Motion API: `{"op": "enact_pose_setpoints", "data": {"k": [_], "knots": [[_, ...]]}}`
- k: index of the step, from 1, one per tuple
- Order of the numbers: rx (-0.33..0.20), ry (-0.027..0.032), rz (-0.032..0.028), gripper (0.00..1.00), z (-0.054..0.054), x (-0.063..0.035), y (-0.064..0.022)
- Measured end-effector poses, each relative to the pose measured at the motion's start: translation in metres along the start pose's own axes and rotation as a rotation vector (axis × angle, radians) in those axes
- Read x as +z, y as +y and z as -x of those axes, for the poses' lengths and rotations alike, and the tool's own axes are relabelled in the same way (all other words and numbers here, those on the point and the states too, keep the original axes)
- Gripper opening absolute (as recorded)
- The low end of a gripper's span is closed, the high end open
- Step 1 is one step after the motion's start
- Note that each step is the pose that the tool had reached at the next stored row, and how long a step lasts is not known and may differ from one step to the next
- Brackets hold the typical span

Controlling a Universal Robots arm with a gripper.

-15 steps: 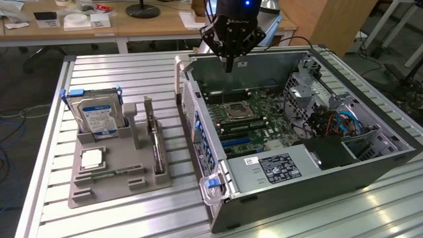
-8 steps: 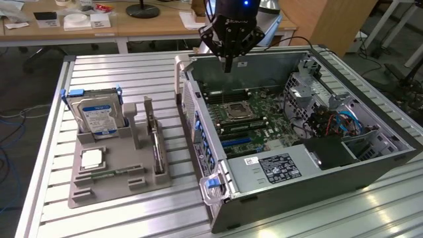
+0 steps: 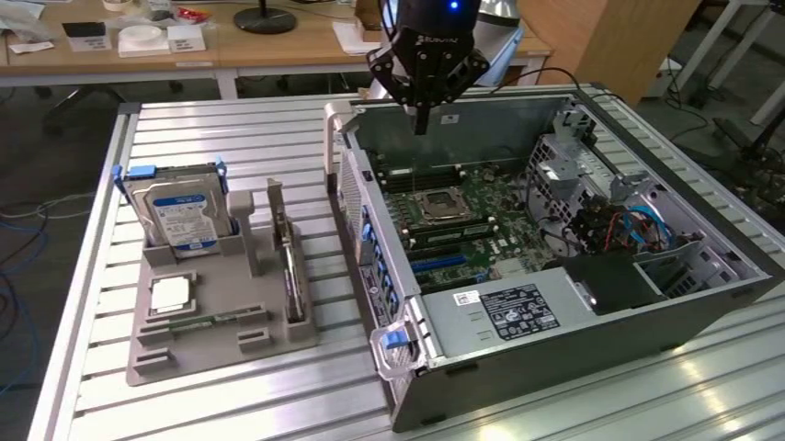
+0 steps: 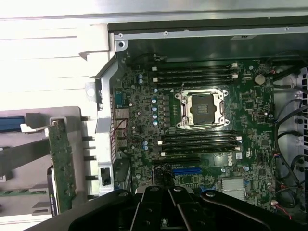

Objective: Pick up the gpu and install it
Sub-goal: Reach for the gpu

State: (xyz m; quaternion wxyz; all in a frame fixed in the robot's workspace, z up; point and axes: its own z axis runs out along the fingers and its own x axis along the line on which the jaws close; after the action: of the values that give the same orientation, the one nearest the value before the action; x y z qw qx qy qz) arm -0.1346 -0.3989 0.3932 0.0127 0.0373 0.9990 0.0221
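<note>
Over the open PC case [image 3: 516, 119] my gripper [image 3: 421, 124] hangs w/ jaws pinched together on nothing, gpu [image 3: 285, 250] standing on edge in the grey holder [image 3: 209, 342] beside the case, so I'd judge a square top-edge grab best, tho its bracket end is hard to make out.

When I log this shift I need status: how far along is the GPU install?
Done: nothing; the gpu stands upright in the grey holder outside the computer case. In hand: nothing; the gripper hangs shut above that open case. Left: both the pick-up and the install.
</note>
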Motion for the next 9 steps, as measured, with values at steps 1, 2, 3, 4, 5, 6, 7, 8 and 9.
{"op": "enact_pose_setpoints", "data": {"k": [1, 2, 3, 4, 5, 6, 7, 8, 9], "knots": [[0.000, 0.0000, 0.0000, 0.11, -0.0001, 0.0000, 0.0000], [0.000, 0.0000, 0.0001, 0.11, -0.0003, 0.0000, 0.0000], [0.000, 0.0000, 0.0001, 0.11, -0.0006, 0.0000, 0.0000], [0.000, 0.0000, 0.0001, 0.11, -0.0008, 0.0000, 0.0000], [0.000, 0.0000, 0.0001, 0.11, -0.0010, 0.0000, -0.0001], [0.000, 0.0000, 0.0001, 0.11, -0.0012, 0.0000, -0.0001], [0.000, 0.0000, 0.0001, 0.11, -0.0014, 0.0000, -0.0001], [0.000, -0.0001, 0.0001, 0.11, -0.0017, 0.0000, -0.0001], [0.000, 0.0000, 0.0001, 0.11, -0.0018, 0.0000, -0.0001]]}}
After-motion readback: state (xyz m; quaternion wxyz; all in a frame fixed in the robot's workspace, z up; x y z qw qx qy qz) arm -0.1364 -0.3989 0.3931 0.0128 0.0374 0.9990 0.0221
